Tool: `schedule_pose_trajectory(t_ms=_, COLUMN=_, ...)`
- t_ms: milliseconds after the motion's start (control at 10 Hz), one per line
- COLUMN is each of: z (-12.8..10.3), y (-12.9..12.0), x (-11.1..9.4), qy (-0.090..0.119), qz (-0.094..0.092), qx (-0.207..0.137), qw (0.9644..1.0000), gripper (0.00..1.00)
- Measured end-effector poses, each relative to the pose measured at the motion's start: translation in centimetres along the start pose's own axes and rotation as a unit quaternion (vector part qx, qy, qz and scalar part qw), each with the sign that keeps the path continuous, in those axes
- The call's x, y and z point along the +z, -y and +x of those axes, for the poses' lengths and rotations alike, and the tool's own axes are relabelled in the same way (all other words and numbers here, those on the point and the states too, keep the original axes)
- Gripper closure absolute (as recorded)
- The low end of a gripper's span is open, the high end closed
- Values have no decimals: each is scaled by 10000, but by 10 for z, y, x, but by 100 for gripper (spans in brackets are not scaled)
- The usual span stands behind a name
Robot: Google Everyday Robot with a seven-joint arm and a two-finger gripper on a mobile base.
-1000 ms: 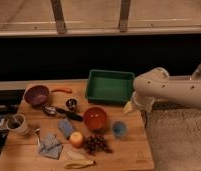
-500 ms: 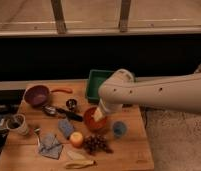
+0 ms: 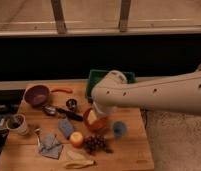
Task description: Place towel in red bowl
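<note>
The red bowl point(image 3: 98, 124) sits in the middle of the wooden table point(image 3: 129, 155), partly covered by my arm. My white arm reaches in from the right, and the gripper point(image 3: 95, 116) hangs just over the bowl's left half. A pale yellowish piece point(image 3: 92, 117) shows at the gripper's tip, inside the bowl's rim; I cannot tell if it is cloth. A crumpled grey-blue towel point(image 3: 50, 145) lies on the table at the front left, well apart from the gripper.
A green tray point(image 3: 96, 78) stands behind the bowl and a blue cup point(image 3: 119, 129) just to its right. An orange fruit point(image 3: 76, 139), grapes point(image 3: 95, 144) and a banana point(image 3: 79, 161) lie in front. A purple bowl point(image 3: 37, 94), white mug point(image 3: 16, 124) and utensils point(image 3: 59, 112) are at the left.
My arm has swung from the table's right edge leftward across the green tray. The gripper has moved over the red bowl.
</note>
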Motion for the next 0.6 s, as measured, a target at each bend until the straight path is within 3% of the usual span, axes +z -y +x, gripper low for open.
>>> schedule_pose_trajectory(t_ms=300, z=-2, y=-6, x=3, qy=-33, qz=-31, qx=-167, qw=9999, gripper=31)
schedule_pose_trajectory(t_ms=600, z=-27, y=-55, x=14, qy=-125, qz=-56, qx=-920, qw=9957, gripper=31)
